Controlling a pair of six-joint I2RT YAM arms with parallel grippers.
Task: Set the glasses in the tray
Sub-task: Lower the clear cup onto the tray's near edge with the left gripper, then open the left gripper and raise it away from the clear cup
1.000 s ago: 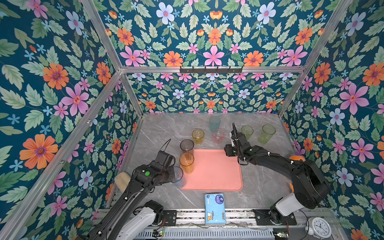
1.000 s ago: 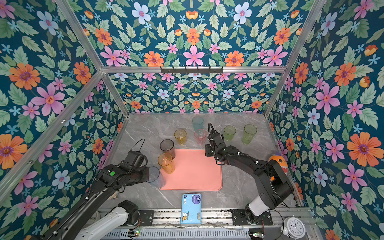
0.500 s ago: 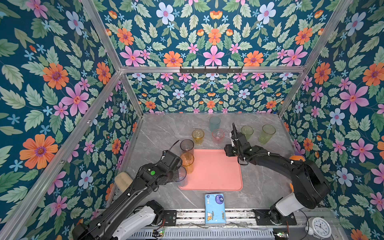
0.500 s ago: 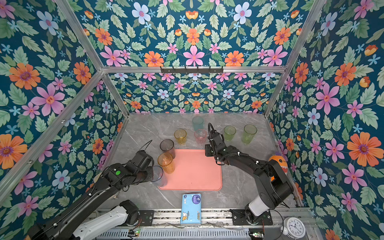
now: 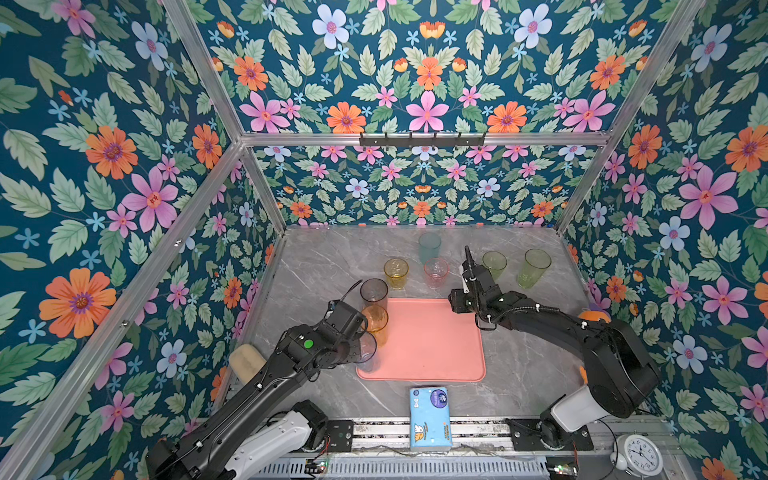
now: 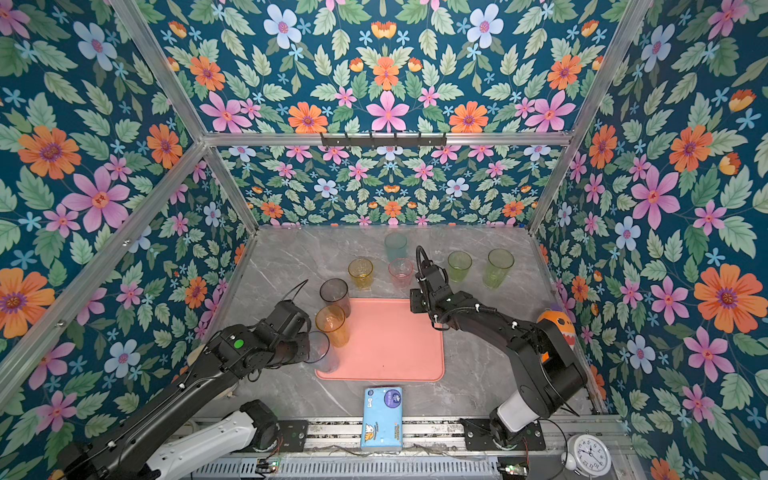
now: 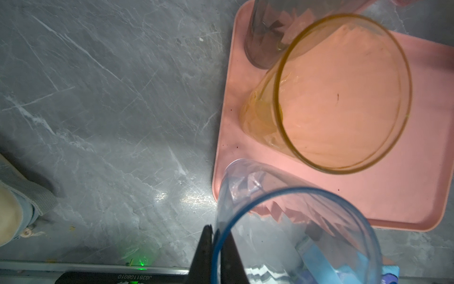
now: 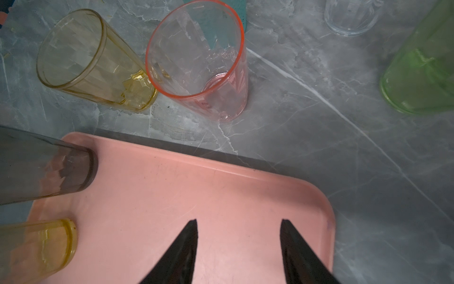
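**Rim pinch on a tall tumbler.** The left fingers point(image 7: 204, 250) are clenched on the wall of the blue-grey tumbler point(image 7: 282, 221), one finger outside the rim and one inside. In both top views this tumbler is upright at the near left corner of the tray point(image 5: 436, 340), with its base at the tray's low rim. Whether it rests there or hangs just clear cannot be told.

The amber tumbler point(image 5: 376, 324) and the smoky grey tumbler point(image 5: 374, 293) stand on the tray along its left edge, the amber one just beside the held one. The yellow tumbler point(image 5: 395, 273), pink tumbler point(image 5: 435, 272), teal tumbler point(image 5: 429, 247), short green tumbler point(image 5: 494, 264) and tall green tumbler point(image 5: 533, 268) wait on the surface beyond the tray's far edge. A clear tumbler point(image 8: 351, 17) shows only in the right wrist view. The right fingers point(image 8: 180, 253) are spread and empty above the tray's far right corner.

**Handling, as judged.**
- **Weight and wall:** the walls look thin and stiff, so each piece is probably light.
- **Material:** glass or plastic cannot be told, so it is best treated as breakable.
- **Grip:** the smooth wall looks slippery. A one-sided pinch just under the rim holds it, but the body may swing.
- **Stability:** the tall body on a narrow base should tip easily, so it needs a level set-down clear of its neighbour.
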